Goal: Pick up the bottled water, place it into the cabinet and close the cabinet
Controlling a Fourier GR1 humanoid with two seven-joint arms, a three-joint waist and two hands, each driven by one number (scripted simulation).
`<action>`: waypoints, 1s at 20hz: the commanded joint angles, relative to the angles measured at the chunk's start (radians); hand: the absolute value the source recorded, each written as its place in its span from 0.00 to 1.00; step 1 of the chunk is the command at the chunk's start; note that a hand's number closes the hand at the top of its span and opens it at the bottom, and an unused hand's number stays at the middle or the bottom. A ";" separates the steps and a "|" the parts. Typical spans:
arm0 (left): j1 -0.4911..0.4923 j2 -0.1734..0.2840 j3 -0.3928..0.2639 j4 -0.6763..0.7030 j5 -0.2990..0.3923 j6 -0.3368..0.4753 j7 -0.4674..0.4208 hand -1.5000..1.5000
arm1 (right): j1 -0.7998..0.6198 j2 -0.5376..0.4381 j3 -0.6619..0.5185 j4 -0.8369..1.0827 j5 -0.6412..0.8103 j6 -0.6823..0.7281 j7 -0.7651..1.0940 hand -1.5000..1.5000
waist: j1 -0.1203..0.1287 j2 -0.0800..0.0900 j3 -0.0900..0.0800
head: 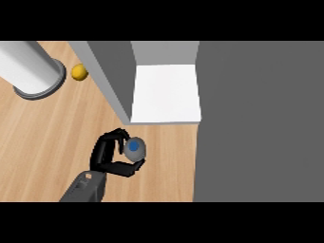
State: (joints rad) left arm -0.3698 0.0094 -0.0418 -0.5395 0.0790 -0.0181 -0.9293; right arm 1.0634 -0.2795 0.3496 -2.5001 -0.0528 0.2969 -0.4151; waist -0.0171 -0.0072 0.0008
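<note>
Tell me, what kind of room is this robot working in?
Probably a kitchen: a wooden counter, an open cabinet standing on it, and a water bottle held in the hand.

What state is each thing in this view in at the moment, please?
bottled water: held off to the front of the cabinet, blue cap facing up.
left hand: fingers and thumb curled round the bottle.
cabinet: open, white shelf showing, nothing on it.
cabinet door: swung open.
yellow ball: resting on the counter.
grey cylinder: standing upright beside the ball.
</note>
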 commanded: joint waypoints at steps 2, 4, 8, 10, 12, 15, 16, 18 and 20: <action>-0.049 -0.009 -0.132 -0.136 0.147 0.093 0.168 1.00 | 0.031 -0.014 0.024 -0.183 -0.034 -0.018 0.094 0.00 | -0.002 0.001 -0.002; -0.031 -0.009 -0.202 -0.217 0.175 0.153 0.247 1.00 | 0.039 -0.034 -0.035 -0.163 -0.071 -0.006 0.071 0.00 | 0.002 0.000 -0.001; -0.085 -0.009 -0.347 -0.281 0.253 0.297 0.351 1.00 | 0.016 -0.033 -0.072 -0.123 -0.106 0.000 0.050 0.00 | -0.008 0.005 -0.001; -0.105 -0.009 -0.383 -0.293 0.307 0.346 0.377 1.00 | 0.053 -0.017 -0.021 -0.134 -0.054 0.004 0.014 0.00 | -0.019 0.004 -0.002; -0.179 -0.009 -0.380 -0.315 0.326 0.393 0.448 1.00 | 0.029 -0.039 -0.111 -0.098 -0.110 0.011 0.021 0.00 | -0.010 0.007 -0.001; -0.278 -0.009 -0.352 -0.244 0.322 0.441 0.469 1.00 | 0.039 -0.026 -0.114 -0.097 -0.129 0.024 -0.024 0.00 | -0.019 0.008 -0.001; -0.336 -0.009 -0.377 -0.232 0.363 0.482 0.517 1.00 | 0.027 -0.033 -0.138 -0.057 -0.127 0.038 -0.051 0.00 | -0.031 0.010 -0.001; -0.342 -0.009 -0.401 -0.222 0.394 0.522 0.532 1.00 | 0.025 -0.031 -0.164 -0.057 -0.153 0.042 -0.045 0.00 | -0.026 0.011 -0.001; -0.421 -0.009 -0.411 -0.164 0.426 0.556 0.549 1.00 | 0.050 -0.031 -0.123 -0.049 -0.117 0.065 -0.063 0.00 | -0.044 0.013 -0.001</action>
State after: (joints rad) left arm -0.6855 0.0003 -0.4304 -0.7643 0.4541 0.4673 -0.4280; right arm 1.0806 -0.2997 0.2337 -2.4876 -0.0768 0.3344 -0.4899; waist -0.0455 0.0027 -0.0004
